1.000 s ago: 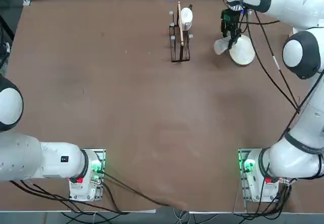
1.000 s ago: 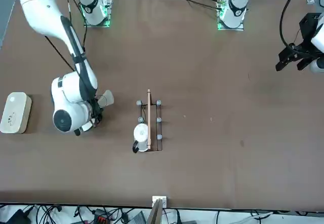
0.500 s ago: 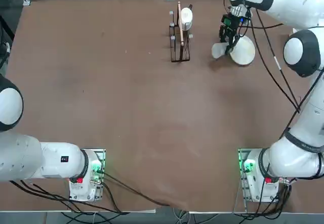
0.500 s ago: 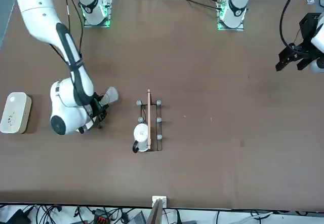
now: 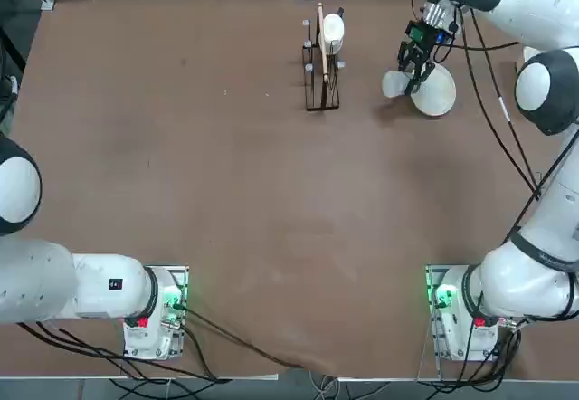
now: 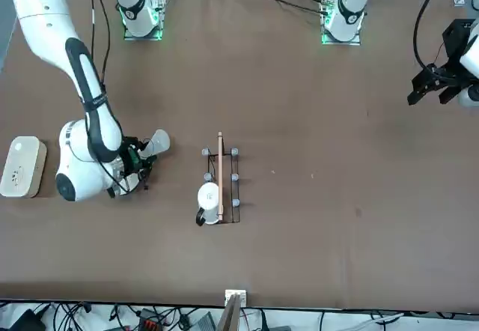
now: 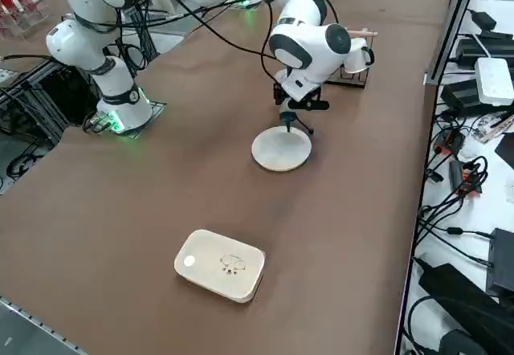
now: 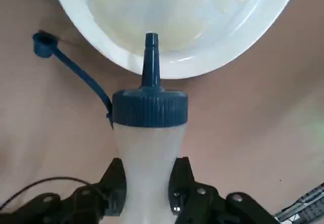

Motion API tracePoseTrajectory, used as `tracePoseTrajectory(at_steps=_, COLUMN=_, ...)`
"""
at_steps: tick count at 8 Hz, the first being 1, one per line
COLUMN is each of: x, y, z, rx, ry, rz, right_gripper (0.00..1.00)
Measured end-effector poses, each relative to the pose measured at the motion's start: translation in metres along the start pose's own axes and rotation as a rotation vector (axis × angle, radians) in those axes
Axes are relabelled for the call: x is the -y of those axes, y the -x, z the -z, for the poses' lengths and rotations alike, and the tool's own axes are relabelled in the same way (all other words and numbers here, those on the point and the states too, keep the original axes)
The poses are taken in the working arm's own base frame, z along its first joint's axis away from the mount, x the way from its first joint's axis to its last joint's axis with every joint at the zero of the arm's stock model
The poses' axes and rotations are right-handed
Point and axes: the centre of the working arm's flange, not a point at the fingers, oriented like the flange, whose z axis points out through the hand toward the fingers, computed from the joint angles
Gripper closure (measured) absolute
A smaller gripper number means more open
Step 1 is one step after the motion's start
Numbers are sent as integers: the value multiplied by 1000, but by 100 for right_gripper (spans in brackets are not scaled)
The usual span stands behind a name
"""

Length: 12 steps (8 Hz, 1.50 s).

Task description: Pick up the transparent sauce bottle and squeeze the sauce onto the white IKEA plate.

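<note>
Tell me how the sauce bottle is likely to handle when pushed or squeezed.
The sauce bottle probably gives easily: its translucent wall already narrows between the right gripper's fingers. Being round-sided, it would likely roll if laid down. Its tall nozzle may make it somewhat apt to tip.
</note>
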Motion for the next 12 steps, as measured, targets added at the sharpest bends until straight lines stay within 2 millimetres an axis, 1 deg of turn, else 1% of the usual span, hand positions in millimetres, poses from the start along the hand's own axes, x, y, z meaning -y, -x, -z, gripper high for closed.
tracePoseTrajectory(at_steps=1, x=-4, y=-6, z=6, rx=16, ry=-19, rz=4, right_gripper=56)
tracePoseTrajectory(at_steps=4, x=-22, y=-36, z=27, rx=56, ry=-76, rz=19, right_gripper=56)
tracePoseTrajectory(at_steps=6, x=-26, y=-45, z=47, rx=75, ry=-133, rz=22, right_gripper=56)
tracePoseTrajectory(at_steps=8, x=-29, y=-51, z=61, rx=70, ry=-158, rz=16, right_gripper=56)
tracePoseTrajectory(at_steps=10, x=-35, y=-55, z=65, rx=83, ry=-150, rz=22, right_gripper=56)
tracePoseTrajectory(at_steps=12, x=-52, y=-72, z=69, rx=113, ry=-138, rz=32, right_gripper=56)
